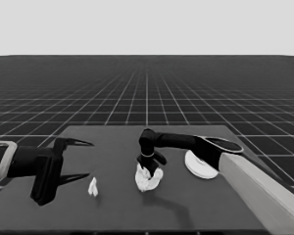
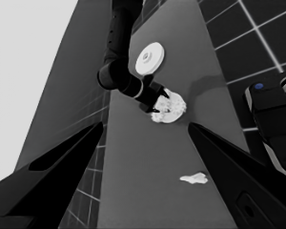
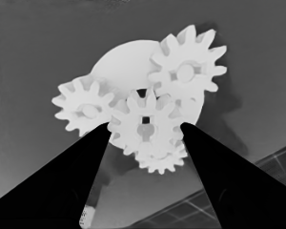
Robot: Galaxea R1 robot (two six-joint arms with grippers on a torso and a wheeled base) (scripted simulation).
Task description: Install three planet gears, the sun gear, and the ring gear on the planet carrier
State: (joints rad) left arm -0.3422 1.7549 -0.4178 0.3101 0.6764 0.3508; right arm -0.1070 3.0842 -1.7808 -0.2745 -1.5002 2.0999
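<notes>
The smaller round part (image 1: pixel 148 180) (image 3: pixel 124 64) lies near the table's middle and carries all the gears. One gear (image 3: pixel 186 71) and a second gear (image 3: pixel 86 107) sit on its rim, and a third gear (image 3: pixel 159 160) sits at its near side. My right gripper (image 1: pixel 151 170) (image 3: pixel 145 126) stands over the part. Its fingertips touch both sides of the middle gear (image 3: pixel 145 119), so it is shut on that gear. The larger round part (image 1: pixel 200 166) (image 2: pixel 149 58) lies to the right, partly behind the right arm. My left gripper (image 1: pixel 88 160) (image 2: pixel 146 125) waits open over the table's left end.
A thin white piece (image 1: pixel 93 187) (image 2: pixel 194 179) lies on the table just right of the left gripper, apart from its fingers. Dark machinery with blue lights (image 2: pixel 271 124) shows past the table's edge. The right arm's pale forearm (image 1: pixel 264 188) crosses the lower right corner.
</notes>
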